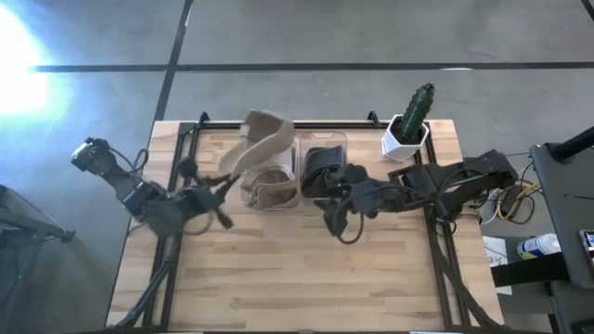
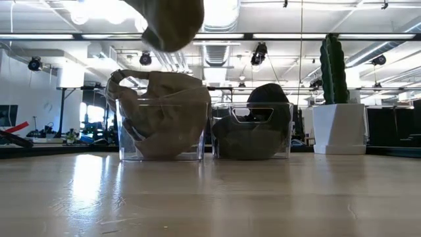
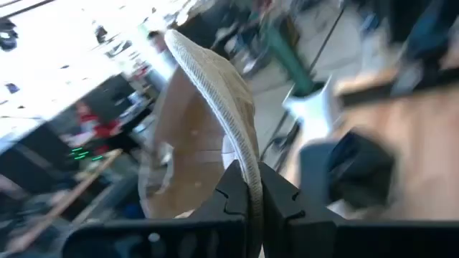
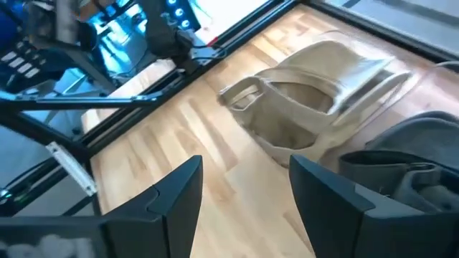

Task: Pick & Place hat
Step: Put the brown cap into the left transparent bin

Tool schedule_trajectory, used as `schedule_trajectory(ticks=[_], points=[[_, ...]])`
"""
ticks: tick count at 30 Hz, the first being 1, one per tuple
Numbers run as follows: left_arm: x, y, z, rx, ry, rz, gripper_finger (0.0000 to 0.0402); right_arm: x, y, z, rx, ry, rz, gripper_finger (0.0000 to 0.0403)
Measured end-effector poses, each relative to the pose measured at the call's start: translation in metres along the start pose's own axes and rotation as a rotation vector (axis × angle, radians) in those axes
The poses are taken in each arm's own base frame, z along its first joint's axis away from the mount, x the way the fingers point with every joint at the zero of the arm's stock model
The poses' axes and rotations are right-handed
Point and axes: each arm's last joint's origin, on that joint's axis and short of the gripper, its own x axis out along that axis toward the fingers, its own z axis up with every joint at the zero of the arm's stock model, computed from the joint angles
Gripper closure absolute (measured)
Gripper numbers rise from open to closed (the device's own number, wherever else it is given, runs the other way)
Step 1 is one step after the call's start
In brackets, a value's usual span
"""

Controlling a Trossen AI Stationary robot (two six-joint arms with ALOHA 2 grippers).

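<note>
**Tan hat in the air, thin grip**

Wooden table (image 1: 306, 278), two clear bins at the back: left bin (image 2: 161, 135) holds tan hats, right bin (image 2: 253, 131) a dark one. Left gripper (image 3: 251, 204) is clamped on the brim of a tan hat (image 1: 264, 139), held above the left bin. Right gripper (image 4: 244, 193) hangs near the bins, fingers apart. With only the brim edge pinched, I reckon a quick swing could slip it out.
</note>
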Motion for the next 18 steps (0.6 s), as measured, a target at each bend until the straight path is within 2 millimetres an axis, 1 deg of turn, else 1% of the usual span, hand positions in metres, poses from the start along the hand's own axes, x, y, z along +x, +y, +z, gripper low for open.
schedule_trajectory(ticks=[2,5,8,11,14,18], points=[[0.013,-0.003,-0.012,0.069,0.053,0.035,0.0395,-0.001,-0.002,0.0,0.0,-0.007,-0.007,0.02],[0.038,-0.01,-0.034,0.11,0.15,0.036,0.0392,0.003,-0.003,-0.004,0.006,0.004,-0.019,0.02],[0.064,-0.02,-0.06,0.087,0.25,-0.045,0.039,0.01,-0.003,-0.009,0.014,0.019,-0.035,0.02],[0.084,-0.035,-0.085,0.072,0.348,-0.158,0.0392,0.016,-0.001,-0.013,0.017,0.034,-0.043,0.02],[0.091,-0.053,-0.098,0.057,0.411,-0.25,0.0393,0.021,0.0,-0.016,0.026,0.056,-0.04,0.02],[0.084,-0.077,-0.1,0.046,0.419,-0.345,0.0392,0.023,0.001,-0.017,0.031,0.069,-0.035,0.02]])
